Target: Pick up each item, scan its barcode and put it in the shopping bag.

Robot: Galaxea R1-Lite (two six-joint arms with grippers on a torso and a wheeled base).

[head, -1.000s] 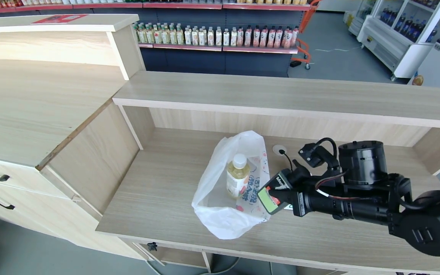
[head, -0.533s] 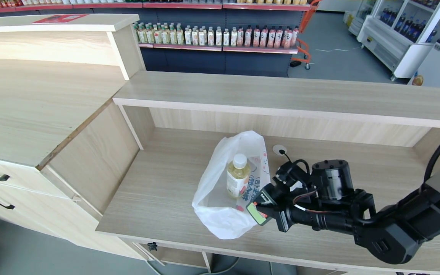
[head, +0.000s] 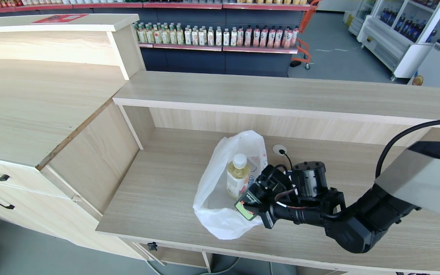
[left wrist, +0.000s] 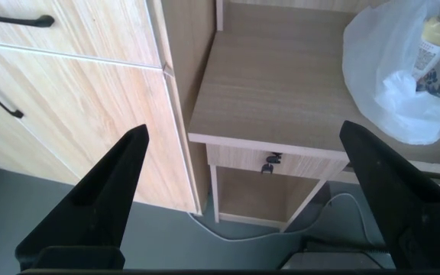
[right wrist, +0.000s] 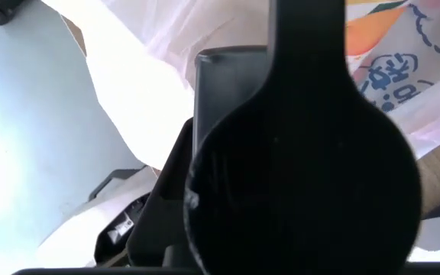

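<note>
The right end effector (head: 248,205) clamps a green-and-red packet (head: 244,211), largely hidden by its fingers, at the mouth of the shopping bag (head: 214,219) beside a bottle (head: 237,179); the left end effector (left wrist: 243,128) is spread wide.

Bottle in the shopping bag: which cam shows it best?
Head view: the bottle stands upright in the shopping bag, cap and label clear. Left wrist view catches it cropped at the picture's edge; right wrist view gives bag plastic.

The head camera looks forward and down on the shopping bag (head: 210,191) from well above, with store shelves (head: 220,47) far behind it. The left wrist camera views the counter (left wrist: 273,84) from left of the bag, farther off — both views share the bag and the countertop. The right wrist camera sits right against the bag.
</note>
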